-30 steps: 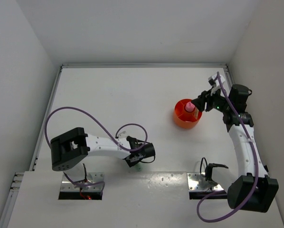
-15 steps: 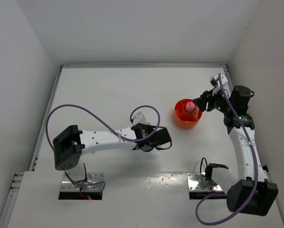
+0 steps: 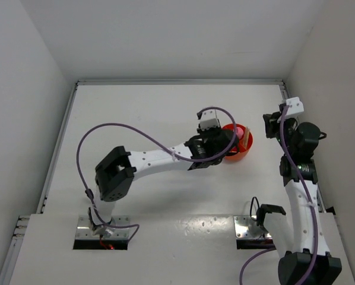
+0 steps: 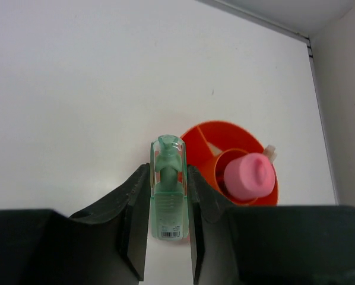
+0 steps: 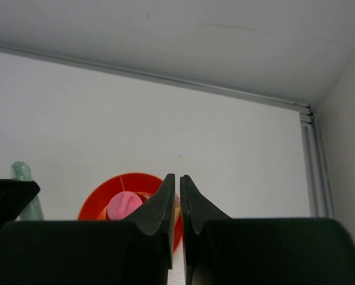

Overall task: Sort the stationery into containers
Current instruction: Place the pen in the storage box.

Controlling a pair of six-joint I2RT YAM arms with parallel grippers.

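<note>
Marker point(image 4: 167, 208) pinched in left gripper point(image 4: 167, 171) jaws now hangs at cup point(image 4: 195, 141) rim, up from mid-table; right gripper point(image 5: 176, 181), jaws pressed together, is backed away, tube point(image 4: 249, 176) left inside cup, so drop looks next.

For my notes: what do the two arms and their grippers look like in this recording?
The left arm and right arm match: white links, black joint housings, and a purple cable looping alongside each. The left gripper and right gripper each have two black, tapered fingers.
</note>
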